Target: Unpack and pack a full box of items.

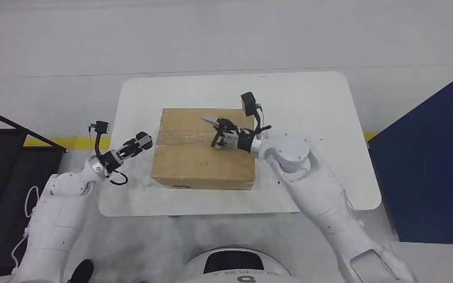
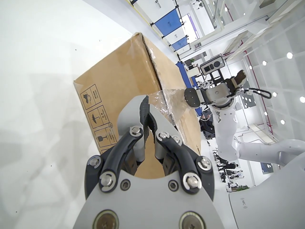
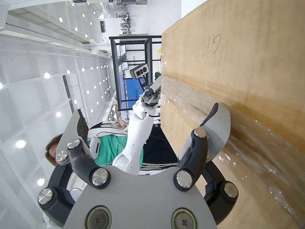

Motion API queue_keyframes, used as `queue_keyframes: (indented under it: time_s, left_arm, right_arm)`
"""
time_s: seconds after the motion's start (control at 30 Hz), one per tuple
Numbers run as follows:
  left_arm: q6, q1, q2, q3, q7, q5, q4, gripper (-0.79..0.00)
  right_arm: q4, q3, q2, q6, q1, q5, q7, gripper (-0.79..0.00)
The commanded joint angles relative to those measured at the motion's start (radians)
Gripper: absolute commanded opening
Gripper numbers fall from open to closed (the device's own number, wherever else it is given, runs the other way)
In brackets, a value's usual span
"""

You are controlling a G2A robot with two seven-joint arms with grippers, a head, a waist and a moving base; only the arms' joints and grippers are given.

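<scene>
- The brown box (image 1: 204, 159) sits in the middle of the white table (image 1: 311, 106). Its top flaps are shut.
- A strip of clear tape (image 3: 181, 91) runs left to right along the crack between the flaps. It goes down over the left side of the box, where its end looks crinkled and a bit loose.
- The left gripper (image 2: 148, 101) is at the left side of the box, right by that loose end. Its jaws are almost closed. I cannot tell if they pinch the tape.
- The right gripper (image 3: 147, 120) is over the top of the box, on the right part. Its jaws are wide open, and one finger (image 3: 215, 117) is close to the tape.
- The box is said to be full, so I think it is heavy and will not slide easily. The cardboard is stiff.
- The tape looks thin and slippery, and it may rip. I think the loose end on the left is the best place to grab.
</scene>
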Motion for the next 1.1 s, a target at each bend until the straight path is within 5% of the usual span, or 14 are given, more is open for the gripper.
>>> queue_keyframes:
  time_s: [0.0, 0.43, 0.5, 0.53, 1.07]
  left_arm:
    - [0.000, 0.000, 0.000, 0.000, 0.000, 0.000, 0.000, -0.785]
    - [0.000, 0.000, 0.000, 0.000, 0.000, 0.000, 0.000, -0.785]
    - [0.000, 0.000, 0.000, 0.000, 0.000, 0.000, 0.000, -0.329]
    - [0.000, 0.000, 0.000, 0.000, 0.000, 0.000, 0.000, 0.000]
    - [0.000, 0.000, 0.000, 0.000, 0.000, 0.000, 0.000, 0.000]
  right_arm:
    - [0.010, 0.006, 0.000, -0.008, 0.003, 0.024, 0.012, 0.000]
    - [0.072, -0.060, -0.015, 0.074, 0.084, 0.015, -0.012, 0.000]
    - [0.079, -0.069, -0.019, 0.076, 0.093, 0.019, -0.014, 0.000]
    - [0.083, -0.075, -0.020, 0.078, 0.097, 0.020, -0.017, 0.000]
    - [0.174, -0.228, -0.077, 0.106, 0.208, 0.057, -0.071, 0.000]
